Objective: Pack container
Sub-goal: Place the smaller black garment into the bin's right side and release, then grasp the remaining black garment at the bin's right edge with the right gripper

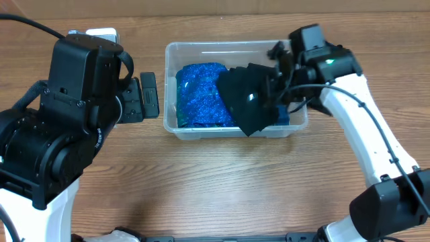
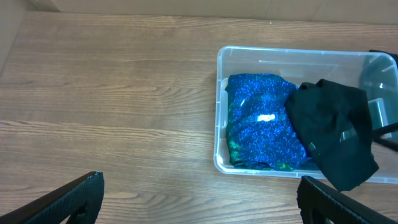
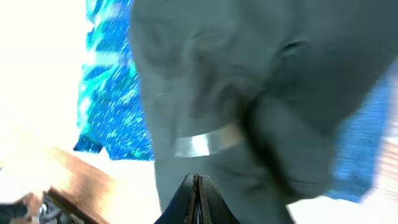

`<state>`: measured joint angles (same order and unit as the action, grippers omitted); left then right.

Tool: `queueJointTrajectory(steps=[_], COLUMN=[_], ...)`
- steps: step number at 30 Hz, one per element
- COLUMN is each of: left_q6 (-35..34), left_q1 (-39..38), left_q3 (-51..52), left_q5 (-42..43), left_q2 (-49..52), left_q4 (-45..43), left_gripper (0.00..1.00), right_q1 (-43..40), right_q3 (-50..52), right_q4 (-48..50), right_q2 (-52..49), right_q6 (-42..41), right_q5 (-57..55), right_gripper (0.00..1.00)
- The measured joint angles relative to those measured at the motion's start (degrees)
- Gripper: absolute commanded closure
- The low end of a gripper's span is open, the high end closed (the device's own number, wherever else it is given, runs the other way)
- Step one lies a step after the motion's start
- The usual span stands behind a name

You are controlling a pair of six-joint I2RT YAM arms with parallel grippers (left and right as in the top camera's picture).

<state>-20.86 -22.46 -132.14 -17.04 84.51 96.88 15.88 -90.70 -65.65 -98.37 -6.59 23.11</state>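
The clear plastic container [image 1: 171, 87] sits at the table's back centre and holds a folded shiny blue cloth [image 1: 201, 94]. It also shows in the left wrist view [image 2: 222, 112] with the blue cloth [image 2: 261, 124]. My right gripper [image 1: 277, 75] is shut on a black cloth [image 1: 247, 101] that hangs over the container's right half and front rim. In the right wrist view the fingers [image 3: 196, 186] are pressed together on the black cloth [image 3: 249, 93]. My left gripper [image 2: 199, 196] is open and empty, left of the container.
A white object [image 1: 101, 32] lies at the back left behind the left arm. Bare wood table [image 1: 222, 181] spreads in front of the container. The right arm [image 1: 363, 128] reaches in from the right side.
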Motion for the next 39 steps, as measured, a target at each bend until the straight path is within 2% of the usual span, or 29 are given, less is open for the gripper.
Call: queueJointTrajectory(steps=[3,7,14,15,17,19,21,24,31,33,35,37,39], left_q6=[0.0,0.0,0.0,0.0,0.0,0.0,0.0,0.0,0.0,0.0,0.0,0.0,0.0], left_q1=[0.0,0.0,0.0,0.0,0.0,0.0,0.0,0.0,0.0,0.0,0.0,0.0,0.0], left_q3=[0.0,0.0,0.0,0.0,0.0,0.0,0.0,0.0,0.0,0.0,0.0,0.0,0.0], left_q5=[0.0,0.0,0.0,0.0,0.0,0.0,0.0,0.0,0.0,0.0,0.0,0.0,0.0], left_q2=[0.0,0.0,0.0,0.0,0.0,0.0,0.0,0.0,0.0,0.0,0.0,0.0,0.0], left_q4=[0.0,0.0,0.0,0.0,0.0,0.0,0.0,0.0,0.0,0.0,0.0,0.0,0.0], left_gripper=[0.00,0.00,0.00,0.00,0.00,0.00,0.00,0.00,0.00,0.00,0.00,0.00,0.00], right_q1=[3.9,7.5,6.6,6.6,6.6,6.6,6.6,6.6,3.6,0.4,-2.1,-8.4,-13.8], right_q3=[3.7,11.1,17.5,17.7,17.6,16.9,15.3,10.4,-0.7,-1.4,-1.5,-1.5,-1.4], right_q4=[3.2,12.6,22.3,23.2,23.7,23.2,22.5,20.7,19.1,19.1,19.0,18.7,18.7], right_q2=[0.0,-0.2,-3.2,-3.6,-3.8,-3.8,-3.7,-2.1,7.3,8.8,8.9,7.5,5.7], right_q6=[0.1,-3.0,-6.7,-7.0,-7.2,-7.6,-7.6,-8.3,-8.2,-8.2,-8.2,-8.6,-9.1], right_q5=[0.0,-2.5,-6.1,-6.6,-6.9,-6.8,-6.4,-5.6,-6.0,-6.0,-6.0,-6.1,-6.1], right_gripper=[0.96,0.96,0.96,0.92,0.89,0.75,0.67,0.48,0.30,0.23,0.07,0.01,0.00])
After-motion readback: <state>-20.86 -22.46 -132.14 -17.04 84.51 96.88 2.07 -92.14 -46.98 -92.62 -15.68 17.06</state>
